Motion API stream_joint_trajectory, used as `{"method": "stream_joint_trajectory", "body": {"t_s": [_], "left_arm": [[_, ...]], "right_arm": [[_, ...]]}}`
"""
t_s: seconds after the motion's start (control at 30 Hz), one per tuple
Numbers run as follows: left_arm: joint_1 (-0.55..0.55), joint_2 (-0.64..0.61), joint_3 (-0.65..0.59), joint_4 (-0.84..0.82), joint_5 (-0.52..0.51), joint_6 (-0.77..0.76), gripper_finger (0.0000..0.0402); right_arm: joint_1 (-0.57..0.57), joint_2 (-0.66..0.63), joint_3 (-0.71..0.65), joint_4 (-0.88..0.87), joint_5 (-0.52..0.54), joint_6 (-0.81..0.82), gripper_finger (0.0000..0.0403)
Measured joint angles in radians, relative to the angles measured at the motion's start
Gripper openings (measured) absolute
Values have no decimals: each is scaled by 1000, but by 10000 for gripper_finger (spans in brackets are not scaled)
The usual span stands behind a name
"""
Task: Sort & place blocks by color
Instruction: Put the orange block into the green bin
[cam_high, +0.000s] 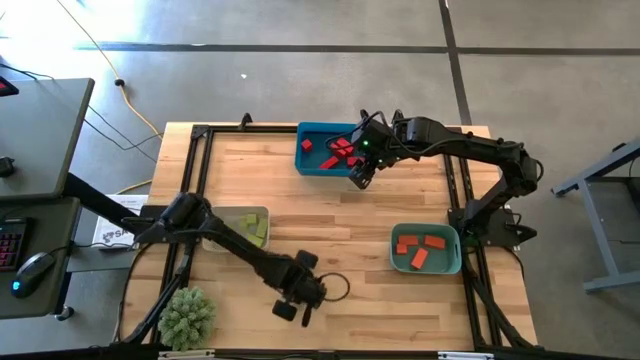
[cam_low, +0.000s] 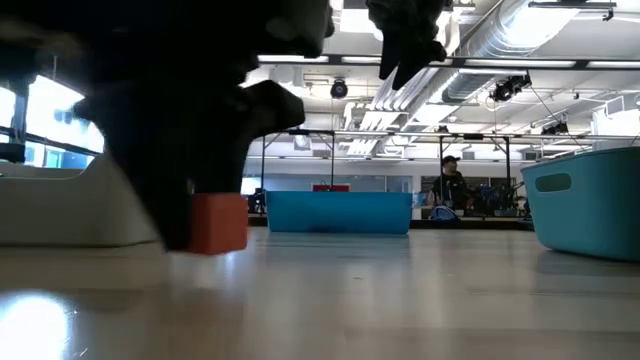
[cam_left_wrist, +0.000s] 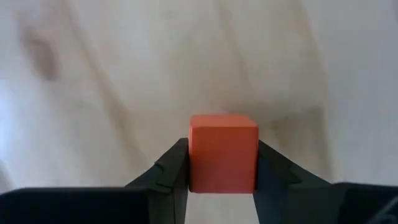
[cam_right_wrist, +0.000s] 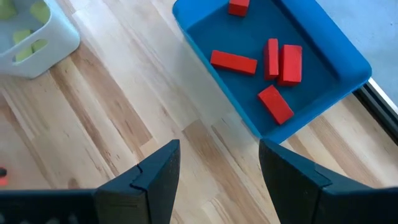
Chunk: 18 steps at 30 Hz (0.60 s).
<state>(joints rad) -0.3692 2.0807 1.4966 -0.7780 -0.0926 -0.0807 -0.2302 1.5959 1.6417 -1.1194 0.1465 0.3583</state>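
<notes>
Just above table, upright orange-red cube (cam_left_wrist: 222, 152), left claw (cam_left_wrist: 221, 171) clamped

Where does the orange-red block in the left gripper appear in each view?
High view: hidden under the left gripper, near the table's front edge.
Low view: orange-red block at left, just above the table.
Left wrist view: centre, between the fingers.
Right wrist view: not identifiable.
Shared landmark: blue tray, also in low and right wrist views.

1. You have the blue tray (cam_high: 310, 160) at the far edge of the bench (cam_high: 330, 225).
2. The teal tray (cam_high: 452, 262) sits near your right edge.
3. The beige tray (cam_high: 232, 217) stands left, the fuzzy plant ball (cam_high: 187, 318) at the near-left corner.
</notes>
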Motion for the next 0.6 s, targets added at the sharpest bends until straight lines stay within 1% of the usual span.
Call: {"method": "stream_joint_trajectory", "body": {"t_s": [0.2,0.43,0.6], "left_arm": [[85,-39,2,9,-8,16,103],[193,-82,0,-26,-46,49,103],[272,-110,2,-19,-86,62,103]], "right_arm": [[-23,0,0,-6,-15,-68,207],[-63,-1,0,-5,-9,-156,207],[-92,0,0,-5,3,-232,207]]}}
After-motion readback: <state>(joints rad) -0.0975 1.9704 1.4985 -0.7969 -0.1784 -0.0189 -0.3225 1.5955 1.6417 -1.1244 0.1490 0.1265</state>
